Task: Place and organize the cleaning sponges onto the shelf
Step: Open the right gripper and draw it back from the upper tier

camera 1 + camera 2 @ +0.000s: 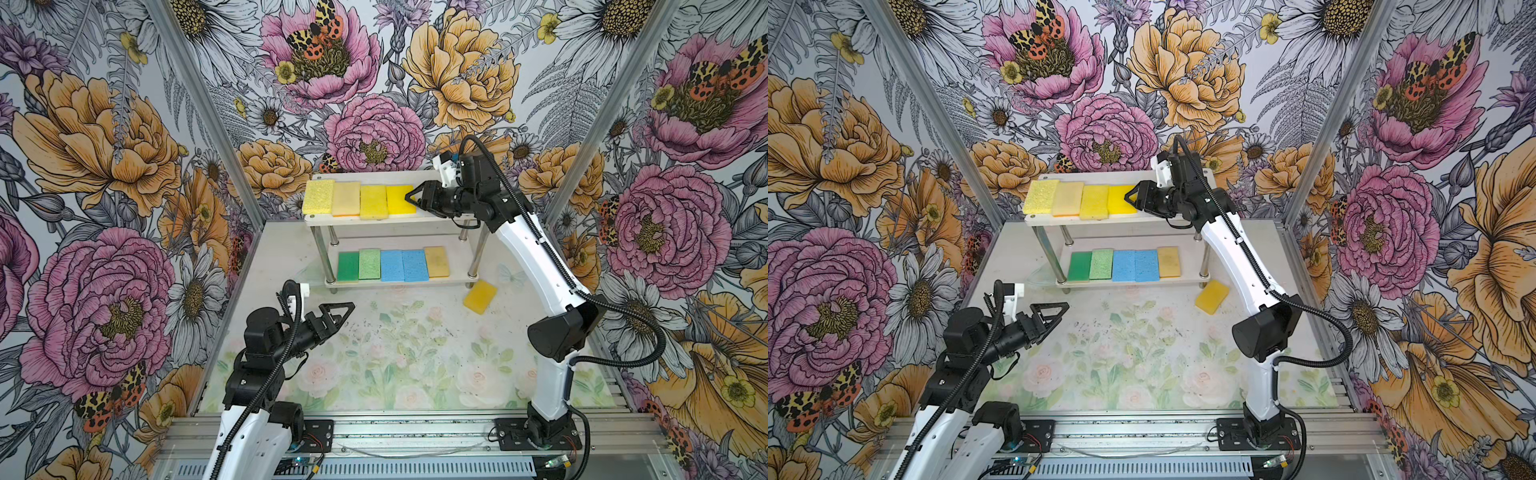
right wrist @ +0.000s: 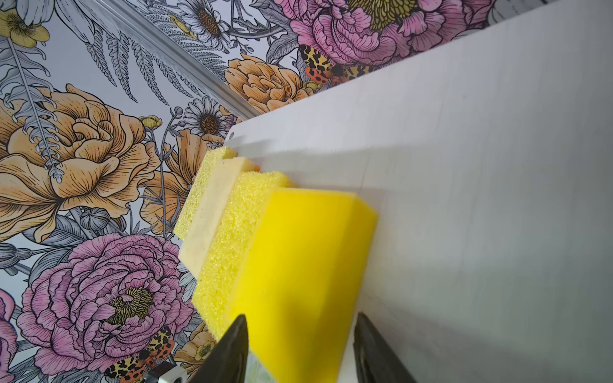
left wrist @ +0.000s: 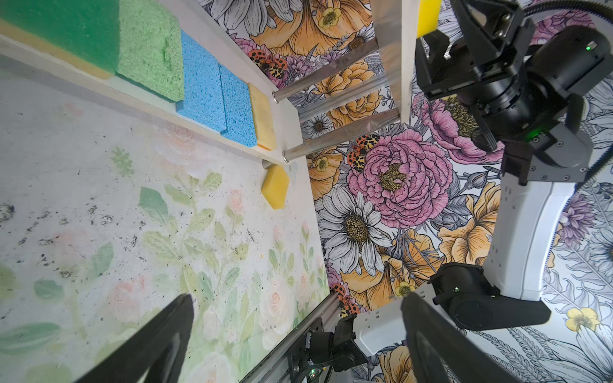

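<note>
The white two-tier shelf point(image 1: 374, 220) point(image 1: 1100, 220) stands at the back. Its top board carries several yellow and cream sponges; the rightmost is bright yellow point(image 1: 400, 199) point(image 2: 298, 258). My right gripper point(image 1: 409, 195) point(image 2: 302, 316) is open, its jaws either side of that sponge's near end, and the sponge lies flat on the board. The lower board holds dark green point(image 1: 348, 266), light green point(image 1: 369, 263), two blue point(image 1: 403, 266) and a tan sponge point(image 1: 436, 262). One yellow sponge point(image 1: 480, 296) point(image 3: 275, 187) lies on the table by the shelf's right foot. My left gripper point(image 1: 345, 313) point(image 3: 297, 298) hovers open and empty.
The top board point(image 2: 464, 165) has bare room to the right of the bright yellow sponge, under the right arm. Flowered walls close the cell on three sides. A metal rail point(image 1: 374, 432) with the arm bases runs along the front edge.
</note>
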{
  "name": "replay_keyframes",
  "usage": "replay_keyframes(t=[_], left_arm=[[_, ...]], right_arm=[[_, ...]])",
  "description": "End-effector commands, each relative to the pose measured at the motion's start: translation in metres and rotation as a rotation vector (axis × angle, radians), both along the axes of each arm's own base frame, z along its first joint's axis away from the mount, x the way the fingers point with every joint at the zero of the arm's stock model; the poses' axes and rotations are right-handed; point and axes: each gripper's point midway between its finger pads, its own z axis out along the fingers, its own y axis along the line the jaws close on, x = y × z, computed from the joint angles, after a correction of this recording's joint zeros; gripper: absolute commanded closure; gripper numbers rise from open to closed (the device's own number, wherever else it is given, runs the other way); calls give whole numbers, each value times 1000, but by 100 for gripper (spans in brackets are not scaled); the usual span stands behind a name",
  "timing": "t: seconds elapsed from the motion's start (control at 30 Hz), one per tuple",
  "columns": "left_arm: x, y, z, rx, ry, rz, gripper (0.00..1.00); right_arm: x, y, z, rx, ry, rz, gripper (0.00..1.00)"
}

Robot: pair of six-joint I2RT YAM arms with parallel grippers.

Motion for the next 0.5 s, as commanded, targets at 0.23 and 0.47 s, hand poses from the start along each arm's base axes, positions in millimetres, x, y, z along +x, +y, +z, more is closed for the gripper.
replay_keyframes(t=[0.23, 0.47], left_arm=[[-1, -1, 7, 16, -39, -21, 1], [-4, -5, 16, 23, -68, -43, 1]], right_arm=[[-20, -63, 54, -18, -141, -138, 42], [-39, -146, 58, -63, -161, -308, 29]])
